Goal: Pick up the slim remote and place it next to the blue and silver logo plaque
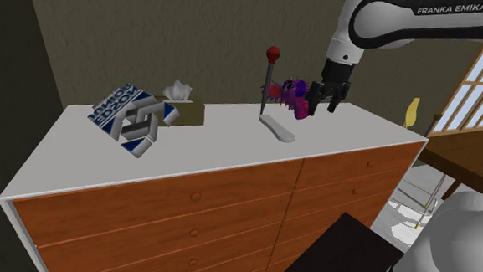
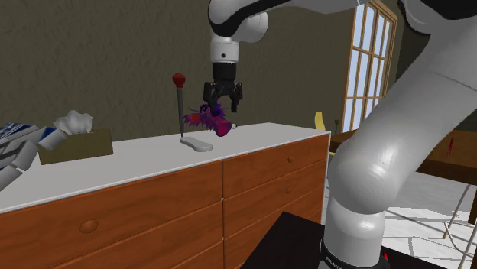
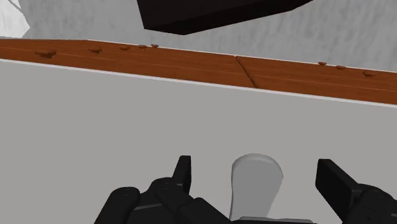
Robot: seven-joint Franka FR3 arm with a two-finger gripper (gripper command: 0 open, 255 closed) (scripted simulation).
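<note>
Black gripper (image 3: 257, 183) hangs spread above the dresser (image 1: 80, 153). The slim grey remote (image 3: 256, 184) lies flat on the dresser top, its rounded end showing between the fingers, untouched. A purple spiky toy (image 1: 290, 95) sits just beside the gripper. On the descent a finger could knock that toy. A pinch on the tip alone might let the thin remote pivot free. The plaque (image 1: 132, 118) lies well apart.

Home room: wooden dresser (image 1: 228, 207), paned window (image 1: 478, 91) (tissue box (image 1: 189, 114) too)
</note>
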